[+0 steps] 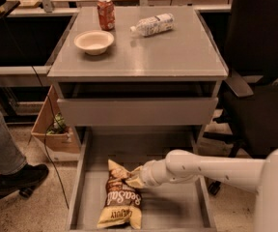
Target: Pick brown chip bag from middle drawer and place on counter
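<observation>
The brown chip bag (122, 197) lies on the floor of the open middle drawer (173, 207), pale yellow band toward the front. My gripper (135, 178) reaches in from the right on the white arm (201, 167) and is at the bag's upper right edge, touching it. The counter (168, 52) is the grey cabinet top above. The drawer with the tall plain front (136, 111) is partly pulled out above the middle drawer.
On the counter stand a red soda can (106, 13), a white bowl (94, 41) and a clear plastic bottle (153, 24) lying on its side. A black chair (259, 91) is at the right. A person's leg and shoe (8, 168) and a cardboard box (57, 129) are at the left.
</observation>
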`<state>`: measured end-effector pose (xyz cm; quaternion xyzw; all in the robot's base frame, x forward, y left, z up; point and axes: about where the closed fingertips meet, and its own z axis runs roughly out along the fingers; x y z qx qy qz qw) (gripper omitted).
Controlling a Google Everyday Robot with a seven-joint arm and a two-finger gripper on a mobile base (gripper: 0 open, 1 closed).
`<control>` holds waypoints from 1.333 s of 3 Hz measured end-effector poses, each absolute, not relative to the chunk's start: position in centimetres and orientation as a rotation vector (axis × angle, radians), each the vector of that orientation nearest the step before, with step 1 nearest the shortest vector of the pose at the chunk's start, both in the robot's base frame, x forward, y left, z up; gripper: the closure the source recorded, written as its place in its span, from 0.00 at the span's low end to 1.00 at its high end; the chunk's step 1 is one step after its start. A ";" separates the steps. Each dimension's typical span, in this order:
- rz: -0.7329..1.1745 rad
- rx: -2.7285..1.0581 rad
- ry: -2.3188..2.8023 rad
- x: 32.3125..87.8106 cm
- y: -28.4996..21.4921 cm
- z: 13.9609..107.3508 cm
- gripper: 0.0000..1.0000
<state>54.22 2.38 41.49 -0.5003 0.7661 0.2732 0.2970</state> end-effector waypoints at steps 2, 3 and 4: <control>0.618 -1.349 2.010 52.0 -1.8 51.6 1.00; 0.497 -1.341 1.992 52.6 -4.9 58.6 1.00; 0.349 -1.355 1.955 53.9 -7.4 66.6 1.00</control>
